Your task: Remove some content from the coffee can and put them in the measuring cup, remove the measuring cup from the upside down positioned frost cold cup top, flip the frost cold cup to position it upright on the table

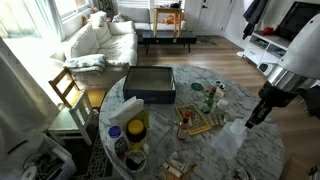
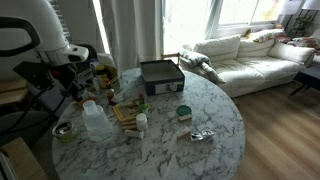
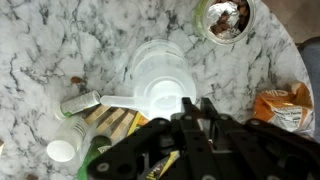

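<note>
we are seeing the frost cold cup (image 3: 155, 55) standing upside down on the marble table (image 3: 40, 40), near its edge, with its wide rim down. the white measuring cup (image 3: 160, 95) is sitting on the cup's upturned base, its handle pointing away to one side; we cannot tell what is lying inside it. the coffee can (image 3: 225, 18) is standing open near the frost cold cup, apart from it, and is showing dark brown contents. 1 small jar (image 3: 62, 150) with a white lid is standing beside some wooden blocks, and 1 orange packet (image 3: 285, 105) is resting at the table's edge. in an exterior view a dark box (image 1: 150, 83) is sitting near the table's far edge, well apart from the cup (image 1: 230, 138).

the arm is reaching in from the frame's side in an exterior view, wrist angling down, with the gripper (image 1: 255, 112) hanging just above and beside the cup. in the wrist view the gripper (image 3: 197, 108) is pointing down at the measuring cup's edge, its jaws drawn nearly together; we cannot tell whether they are pinching that edge.
</note>
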Available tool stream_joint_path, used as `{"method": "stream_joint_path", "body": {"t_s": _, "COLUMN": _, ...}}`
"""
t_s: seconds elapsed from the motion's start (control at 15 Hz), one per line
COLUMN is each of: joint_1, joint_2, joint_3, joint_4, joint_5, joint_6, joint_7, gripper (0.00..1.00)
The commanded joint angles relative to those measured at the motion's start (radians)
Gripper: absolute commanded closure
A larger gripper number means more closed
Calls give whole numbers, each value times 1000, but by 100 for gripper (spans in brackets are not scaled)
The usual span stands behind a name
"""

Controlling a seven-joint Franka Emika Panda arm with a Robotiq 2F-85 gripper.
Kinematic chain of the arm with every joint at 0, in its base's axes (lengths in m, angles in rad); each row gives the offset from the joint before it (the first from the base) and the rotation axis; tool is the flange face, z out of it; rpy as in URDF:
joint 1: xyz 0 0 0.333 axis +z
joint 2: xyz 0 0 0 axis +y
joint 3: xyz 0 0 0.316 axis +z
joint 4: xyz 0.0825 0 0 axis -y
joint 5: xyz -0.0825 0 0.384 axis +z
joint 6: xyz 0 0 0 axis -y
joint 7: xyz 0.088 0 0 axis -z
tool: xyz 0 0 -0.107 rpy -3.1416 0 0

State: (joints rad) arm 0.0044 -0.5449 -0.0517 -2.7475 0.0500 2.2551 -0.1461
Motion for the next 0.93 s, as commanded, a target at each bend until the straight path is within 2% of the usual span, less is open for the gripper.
{"method": "stream_joint_path", "body": {"t_s": 0.0, "joint_1": -13, "joint_2": 43, "joint_3": 3, "joint_4": 1, "joint_5": -34, "joint_6": 28, "joint_7": 5, "gripper": 97}}
{"method": "stream_joint_path", "body": {"t_s": 0.4, "joint_1": -21, "joint_2": 63, "joint_3": 4, "joint_4": 2, "joint_5": -53, "joint_6": 78, "joint_7": 14, "gripper": 97}}
{"method": "stream_joint_path", "body": {"t_s": 0.6, "joint_1": -23, "joint_2": 69, "joint_3": 3, "joint_4": 2, "joint_5": -55, "joint_6": 96, "joint_7": 15, "gripper": 91}}
{"method": "stream_joint_path", "body": {"t_s": 0.67, "joint_1": -24, "joint_2": 70, "joint_3": 4, "joint_4": 2, "joint_5": -56, "joint_6": 100, "joint_7": 17, "gripper": 86}}
{"method": "stream_joint_path", "body": {"t_s": 0.73, "joint_1": -24, "joint_2": 70, "joint_3": 3, "joint_4": 2, "joint_5": -55, "joint_6": 102, "joint_7": 16, "gripper": 61}}
{"method": "stream_joint_path", "body": {"t_s": 0.87, "joint_1": -24, "joint_2": 67, "joint_3": 2, "joint_4": 2, "joint_5": -54, "joint_6": 99, "joint_7": 14, "gripper": 57}}
